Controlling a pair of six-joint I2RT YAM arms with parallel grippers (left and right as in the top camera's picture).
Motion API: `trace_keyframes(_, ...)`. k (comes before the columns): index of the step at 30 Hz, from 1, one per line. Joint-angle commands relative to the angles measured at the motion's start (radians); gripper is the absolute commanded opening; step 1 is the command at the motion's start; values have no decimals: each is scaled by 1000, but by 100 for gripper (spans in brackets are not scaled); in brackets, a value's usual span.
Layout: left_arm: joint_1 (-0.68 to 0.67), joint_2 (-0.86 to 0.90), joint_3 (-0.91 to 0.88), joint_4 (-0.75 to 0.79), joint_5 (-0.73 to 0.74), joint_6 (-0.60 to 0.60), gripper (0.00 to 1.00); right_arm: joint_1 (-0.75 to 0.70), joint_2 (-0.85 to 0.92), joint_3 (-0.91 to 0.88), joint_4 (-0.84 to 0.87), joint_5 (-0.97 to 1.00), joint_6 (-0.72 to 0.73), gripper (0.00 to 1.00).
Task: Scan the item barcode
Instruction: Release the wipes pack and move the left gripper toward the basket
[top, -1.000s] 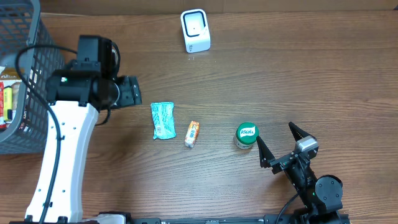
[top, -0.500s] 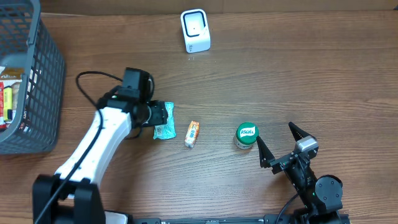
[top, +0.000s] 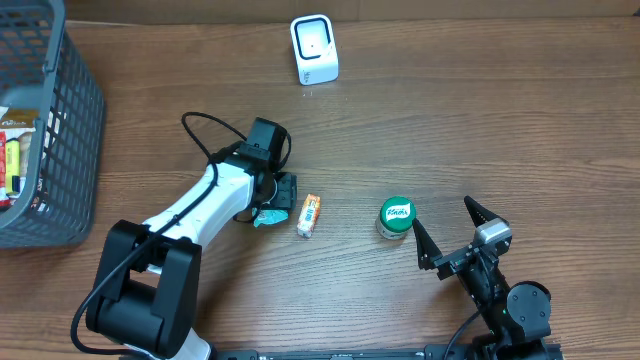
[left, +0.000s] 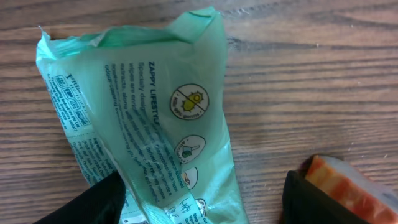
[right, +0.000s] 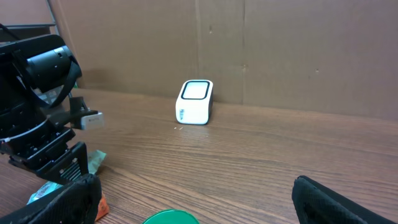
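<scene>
A green plastic packet (left: 155, 124) with printed text lies flat on the wooden table. My left gripper (left: 199, 208) is low over it and open. Its black fingers (left: 87, 202) stand on either side of the packet's lower end; the left one touches the film and the right one is clear of it. From overhead, the left gripper (top: 275, 192) covers most of the packet (top: 266, 218). The white scanner (top: 314, 48) stands at the back of the table and also shows as the scanner (right: 195, 101) in the right wrist view. My right gripper (top: 450, 235) rests open near the front edge, holding nothing.
A small orange packet (top: 309, 215) lies just right of the left gripper, close to its right finger (left: 311, 199). A green-lidded jar (top: 396, 217) stands left of the right gripper. A grey mesh basket (top: 60, 150) with several items sits at the far left.
My left arm has swung from beside the basket rightward and come down over the green packet, its jaws narrowing a little. The right arm has not moved.
</scene>
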Motion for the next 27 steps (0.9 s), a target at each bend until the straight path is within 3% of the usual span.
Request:
trace_keyframes(1,-14,18,23,-39,-46,26,69,-4,-6,-11,5,2,0,100)
trace_keyframes(7,0,17,214,-229,-137,26,73,-4,-6,-11,5,2,0,100)
trace_keyframes(18,71,-76,693,-570,-138,54,75,-4,-6,-11,5,2,0,100)
trace_keyframes(27,113,-186,705,-661,-306,70,75,-4,-6,-11,5,2,0,100)
